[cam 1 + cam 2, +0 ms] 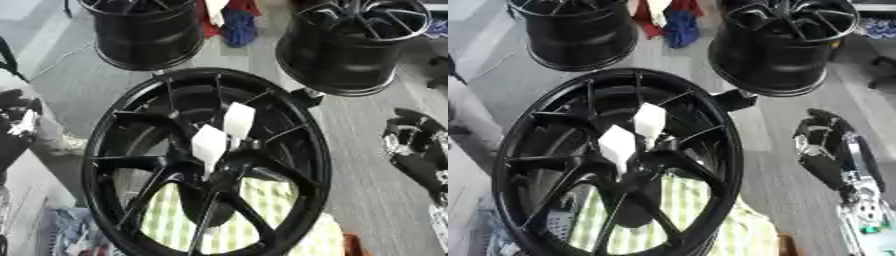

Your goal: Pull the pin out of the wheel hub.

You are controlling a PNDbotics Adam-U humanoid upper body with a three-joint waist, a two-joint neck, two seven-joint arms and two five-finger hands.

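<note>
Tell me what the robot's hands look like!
The right robot hand is mostly black with shiny silver metal parts, on a black-and-silver arm. The left robot hand peeks in at the left edge, black with a pale patch.

1. Three black metal wheel hubs with thin spokes: one large, close hub (206, 165) and two standing farther back, left (144, 32) and right (354, 45).
2. Two white, cube-shaped blocks (238, 120) (208, 144) at the near hub's centre.
3. Two black-and-silver robot hands: right hand (826, 150), left hand (17, 125).
</note>
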